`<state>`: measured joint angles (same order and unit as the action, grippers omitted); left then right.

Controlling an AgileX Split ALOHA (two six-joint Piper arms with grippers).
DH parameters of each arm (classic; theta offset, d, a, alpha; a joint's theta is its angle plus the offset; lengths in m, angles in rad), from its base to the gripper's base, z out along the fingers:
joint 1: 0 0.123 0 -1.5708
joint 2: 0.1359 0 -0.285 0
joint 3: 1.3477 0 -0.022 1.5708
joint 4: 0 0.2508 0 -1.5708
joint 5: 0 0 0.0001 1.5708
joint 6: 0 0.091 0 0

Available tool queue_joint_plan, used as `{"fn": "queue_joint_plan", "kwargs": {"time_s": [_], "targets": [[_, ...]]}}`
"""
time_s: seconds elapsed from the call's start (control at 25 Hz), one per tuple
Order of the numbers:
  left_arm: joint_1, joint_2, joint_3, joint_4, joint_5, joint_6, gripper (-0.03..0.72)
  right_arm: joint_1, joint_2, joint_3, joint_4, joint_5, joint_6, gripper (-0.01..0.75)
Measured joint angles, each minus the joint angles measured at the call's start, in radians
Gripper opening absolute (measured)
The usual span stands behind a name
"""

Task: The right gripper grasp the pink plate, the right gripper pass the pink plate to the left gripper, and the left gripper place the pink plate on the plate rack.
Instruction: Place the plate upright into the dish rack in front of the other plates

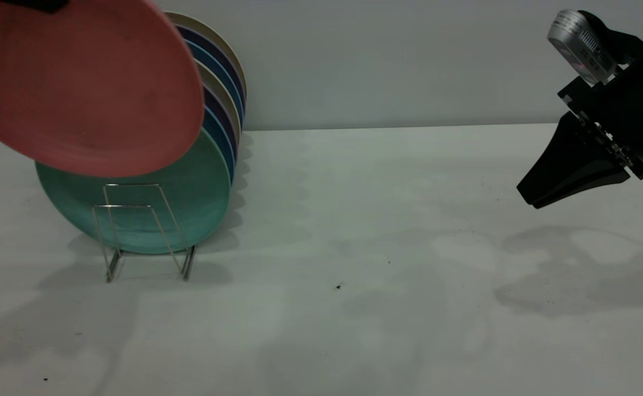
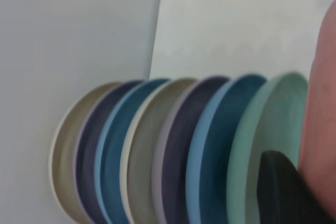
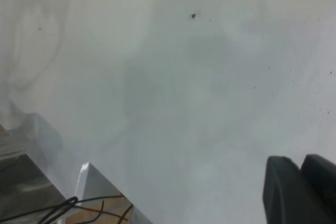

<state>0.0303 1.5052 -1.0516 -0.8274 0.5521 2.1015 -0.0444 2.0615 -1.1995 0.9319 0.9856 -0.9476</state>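
The left gripper (image 2: pixel 286 192), clenched on the pink plate (image 1: pixel 79 82), tilts it above the plate rack (image 1: pixel 145 231) for slotting; the right gripper (image 1: pixel 566 176) hangs closed, empty.

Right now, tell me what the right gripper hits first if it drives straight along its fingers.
Probably the bare table: the right gripper points down-left with nothing ahead of it, though depth is unclear.

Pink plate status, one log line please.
pink plate held over rack | left hand gripping | right hand empty, away
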Motion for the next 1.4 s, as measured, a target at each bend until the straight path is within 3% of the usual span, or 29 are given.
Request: {"fn": "queue_joint_plan", "kwargs": {"time_s": [0.28,1.0,1.4], "targets": [[0.0,0.031,-0.001,0.058,-0.07,0.0,0.115,0.0,0.0,0.0,-0.001,0.0,0.0,0.053],[-0.001,0.123,-0.002,0.031,-0.1,0.0,0.115,0.0,0.0,0.0,-0.001,-0.006,0.001,0.068],[-0.076,0.217,-0.002,0.062,-0.201,0.0,0.115,0.0,0.0,0.0,-0.001,-0.007,0.002,0.079]]}}
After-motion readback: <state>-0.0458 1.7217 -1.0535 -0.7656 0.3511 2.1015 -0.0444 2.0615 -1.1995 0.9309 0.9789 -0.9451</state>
